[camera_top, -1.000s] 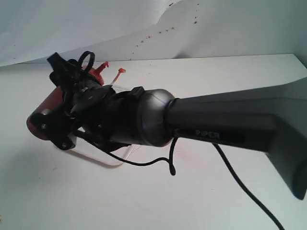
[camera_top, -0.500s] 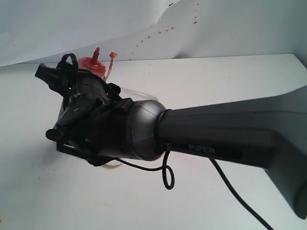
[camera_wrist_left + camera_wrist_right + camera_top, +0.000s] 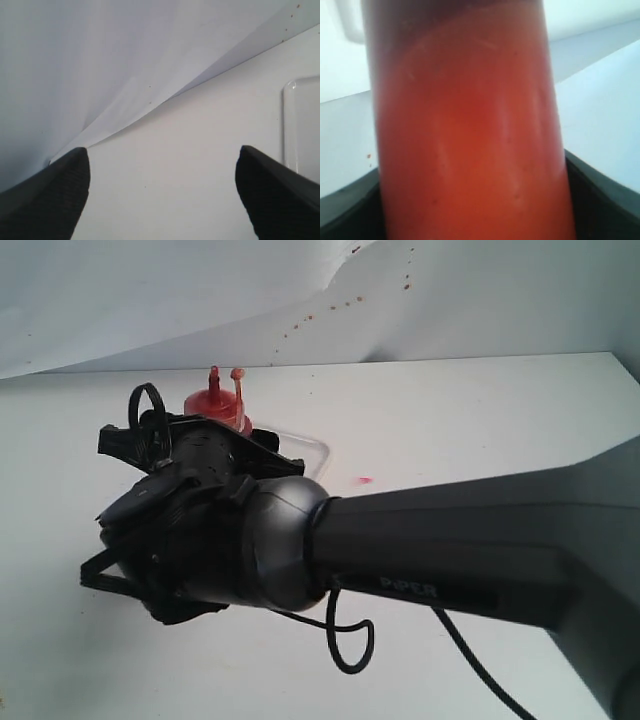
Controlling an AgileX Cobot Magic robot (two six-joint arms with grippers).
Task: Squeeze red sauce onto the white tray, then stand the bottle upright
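Right gripper [image 3: 472, 202] pinching bottle [image 3: 215, 405], nozzle up, near white tray [image 3: 301, 130]; left gripper [image 3: 162, 195] spread, empty

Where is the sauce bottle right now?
In the exterior view the bottle is left of centre, nozzle up, held in the right claw, near a corner of the white tray.

— Where is there room on the white tabletop [image 3: 480, 410]?
— Its far right stretch and near left corner lie bare.
— What blocks the middle?
— The dark grey right arm [image 3: 450, 550] slants across it, a black cable [image 3: 345, 635] looping below. The small red translucent plastic squeeze bottle [image 3: 215, 405] rises behind the wrist, beside the glossy white rectangular tray [image 3: 312, 447].
— And the left gripper [image 3: 160, 200]?
— Its fingers [image 3: 55, 200] are spread wide over bare table. A white paper backdrop [image 3: 75, 60] rises ahead, and the tray's rim lies near one finger.
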